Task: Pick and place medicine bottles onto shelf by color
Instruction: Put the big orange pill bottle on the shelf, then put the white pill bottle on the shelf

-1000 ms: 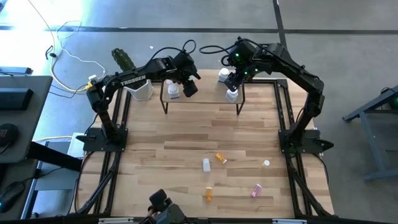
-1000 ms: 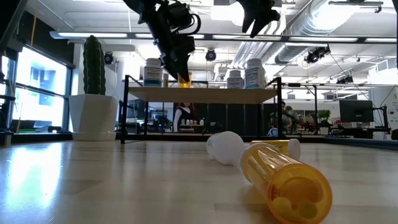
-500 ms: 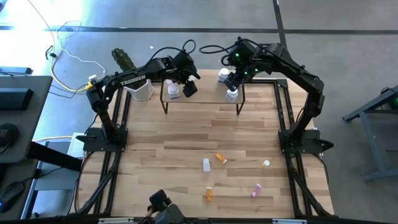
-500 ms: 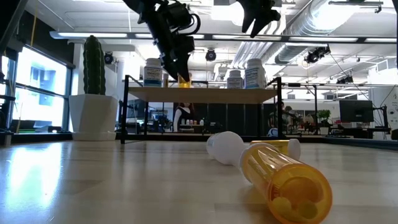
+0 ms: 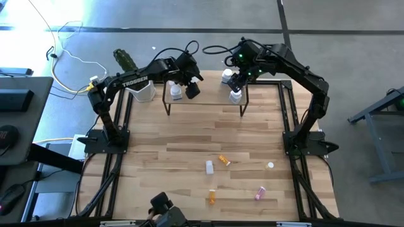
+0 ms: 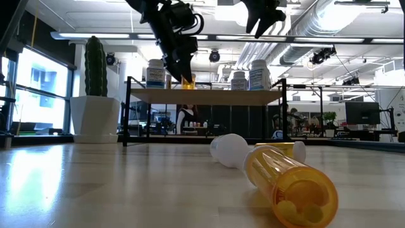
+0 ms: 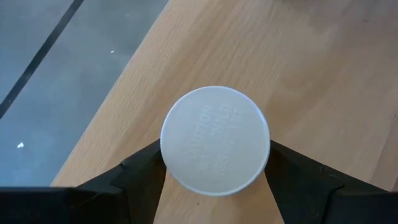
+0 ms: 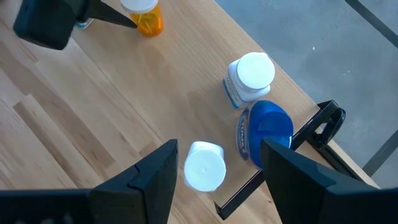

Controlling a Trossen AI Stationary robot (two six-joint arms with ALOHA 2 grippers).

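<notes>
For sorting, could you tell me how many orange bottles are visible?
3 orange bottles: one upright on the shelf at the left tool, two lying on the table. Others may be hidden.

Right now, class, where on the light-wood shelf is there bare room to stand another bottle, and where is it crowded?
The light-wood shelf is bare along its middle, between the left claw over a white-capped orange bottle and the right-end cluster. Crowded: that right end, where two white bottles flank a blue-capped one.
</notes>
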